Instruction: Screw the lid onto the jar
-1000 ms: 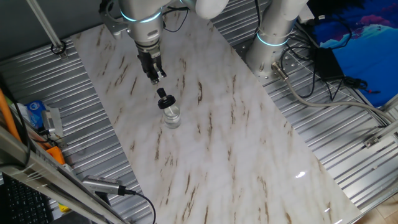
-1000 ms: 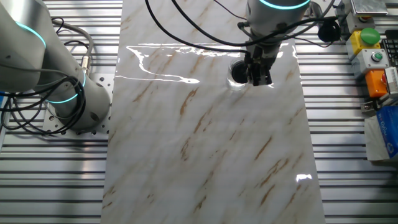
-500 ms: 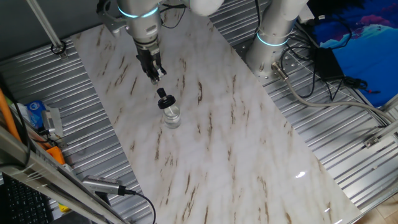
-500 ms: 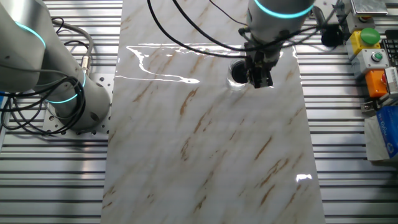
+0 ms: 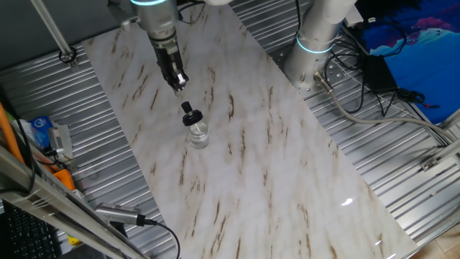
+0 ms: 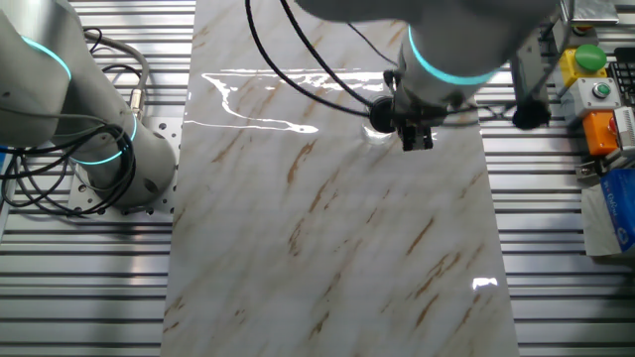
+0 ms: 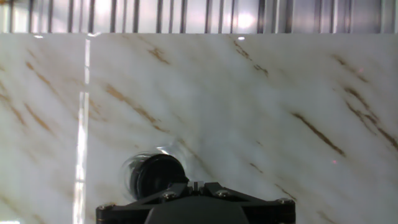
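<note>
You have the table [image 5: 251, 144] mostly bare, a marble-patterned slab with the arm reaching in over its far end. Across the last second the arm has turned a little but not pulled away from the jar: in one fixed view the fingers still sit where they were, a little above the lid. It carries nothing; its fingers look close together, but you cannot tell from these views just how far apart they are. The jar [image 5: 198, 134] stands upright near the middle of the table, with the lid [image 5: 189, 111] on its mouth, looking level. From the hand view the lid [image 7: 155, 175] lies just below. These views do not show whether the screwing is finished, so check the seating.
</note>
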{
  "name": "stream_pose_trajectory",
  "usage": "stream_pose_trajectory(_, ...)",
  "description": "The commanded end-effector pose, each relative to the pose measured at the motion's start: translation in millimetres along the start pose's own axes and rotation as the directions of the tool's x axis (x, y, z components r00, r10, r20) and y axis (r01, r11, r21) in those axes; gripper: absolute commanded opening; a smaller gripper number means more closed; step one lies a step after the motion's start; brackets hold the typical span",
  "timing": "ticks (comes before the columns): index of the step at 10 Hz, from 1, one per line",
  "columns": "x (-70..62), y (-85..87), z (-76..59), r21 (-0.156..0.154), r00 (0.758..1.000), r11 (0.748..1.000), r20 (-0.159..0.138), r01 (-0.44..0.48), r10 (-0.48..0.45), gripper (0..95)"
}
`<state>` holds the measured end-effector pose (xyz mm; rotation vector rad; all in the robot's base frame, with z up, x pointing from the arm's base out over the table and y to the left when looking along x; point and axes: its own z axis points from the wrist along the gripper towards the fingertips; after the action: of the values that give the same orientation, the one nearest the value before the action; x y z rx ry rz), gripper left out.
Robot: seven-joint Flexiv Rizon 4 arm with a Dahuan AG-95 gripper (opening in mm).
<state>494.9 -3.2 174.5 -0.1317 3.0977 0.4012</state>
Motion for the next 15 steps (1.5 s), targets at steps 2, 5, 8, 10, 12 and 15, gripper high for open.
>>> stream_pose_trajectory(2, 0.1, 0.9, -0.9, -0.133, 0.999, 0.990, 0.007, -0.049, 0.050, 0.0)
stream_pose_trajectory(5, 0.0, 1.0, -0.8, -0.169, 0.998, 0.984, 0.005, -0.056, 0.058, 0.0)
stream_pose_trajectory(8, -0.2, 1.2, -0.4, -0.245, 0.998, 0.968, 0.014, -0.055, 0.060, 19.0)
stream_pose_trajectory(10, -1.9, 2.5, 3.2, -0.267, 0.998, 0.963, 0.025, -0.045, 0.054, 38.0)
stream_pose_trajectory(12, -2.4, 2.3, 5.4, -0.271, 0.998, 0.962, 0.025, -0.045, 0.053, 38.0)
stream_pose_trajectory(15, -4.5, 3.8, 11.2, -0.276, 0.998, 0.960, 0.025, -0.053, 0.062, 38.0)
